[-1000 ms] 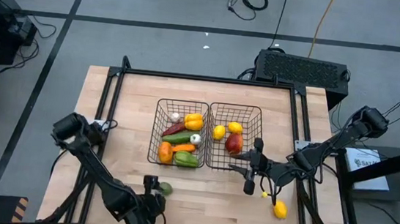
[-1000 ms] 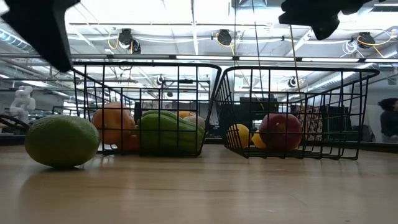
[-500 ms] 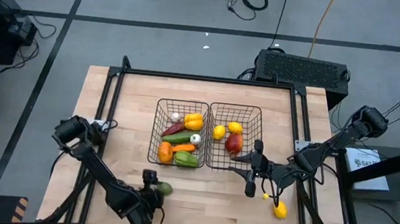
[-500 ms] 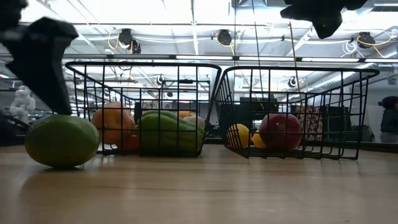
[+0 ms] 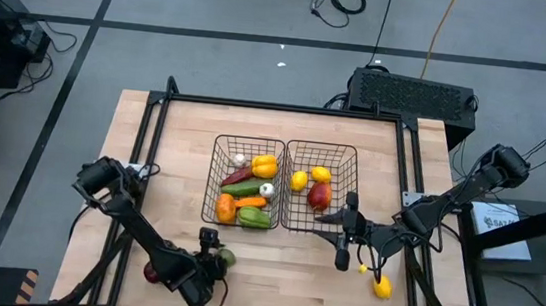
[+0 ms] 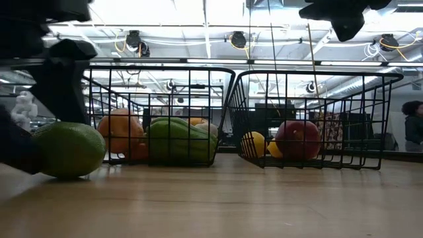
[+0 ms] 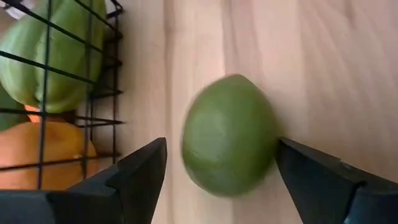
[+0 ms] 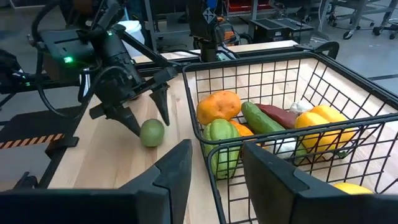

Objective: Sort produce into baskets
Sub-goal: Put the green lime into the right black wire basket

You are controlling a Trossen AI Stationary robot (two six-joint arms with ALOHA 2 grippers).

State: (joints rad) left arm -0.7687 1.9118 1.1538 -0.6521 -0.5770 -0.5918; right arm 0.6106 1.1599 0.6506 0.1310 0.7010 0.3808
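A green round fruit (image 7: 229,134) lies on the table just in front of the left basket (image 5: 213,179). My left gripper (image 7: 221,148) has come down over it, open, one finger on each side; the right wrist view shows this too, with the fruit (image 8: 152,132) between the two fingers. The left basket holds peppers, a cucumber (image 8: 264,121) and garlic. Lemons and a red apple (image 5: 319,195) lie in the right basket (image 5: 356,181). My right gripper (image 5: 324,224) hovers open and empty in front of the right basket. My left gripper straddles the green fruit, slanting down at it from the table's left side. One finger (image 7: 298,165) stands right at the fruit's side (image 7: 268,144); I cannot tell whether it touches. The other finger (image 7: 146,168) is apart from it. The fruit rests on the table.
A yellow lemon (image 5: 379,285) lies on the table at the near right, below the right arm. Something red (image 5: 150,272) shows beside the left arm at the near left. Bare wood stretches between the baskets and the table's near edge (image 6: 231,198).
My left gripper has sunk toward the table and come down around the green fruit, which stays where it was. The right arm has kept still.
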